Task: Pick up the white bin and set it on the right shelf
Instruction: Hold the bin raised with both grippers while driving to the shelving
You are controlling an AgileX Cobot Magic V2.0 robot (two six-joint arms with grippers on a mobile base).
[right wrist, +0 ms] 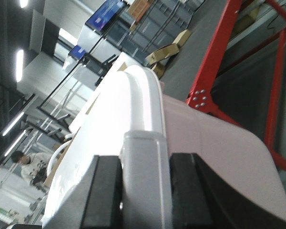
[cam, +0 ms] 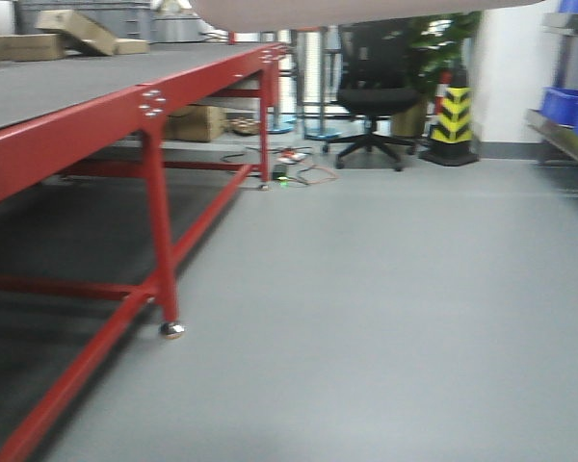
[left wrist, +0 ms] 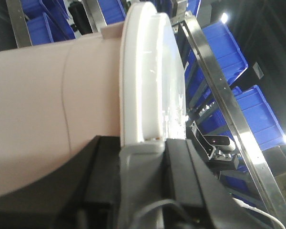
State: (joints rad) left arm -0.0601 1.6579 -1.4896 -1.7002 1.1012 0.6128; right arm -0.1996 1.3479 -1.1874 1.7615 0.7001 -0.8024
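Note:
The white bin is held up between both grippers. In the front view only its pale underside shows along the top edge. In the left wrist view its beige body and white lid rim fill the left and middle. My left gripper is shut on the grey clip at the rim. In the right wrist view my right gripper is shut on the grey clip at the bin's other end. The right shelf, steel, stands at the front view's far right edge.
A red-framed table with cardboard boxes runs along the left. Its leg stands on the grey floor. Blue bins sit on the shelf, and more on steel racks. An office chair and a yellow-black cone stand ahead.

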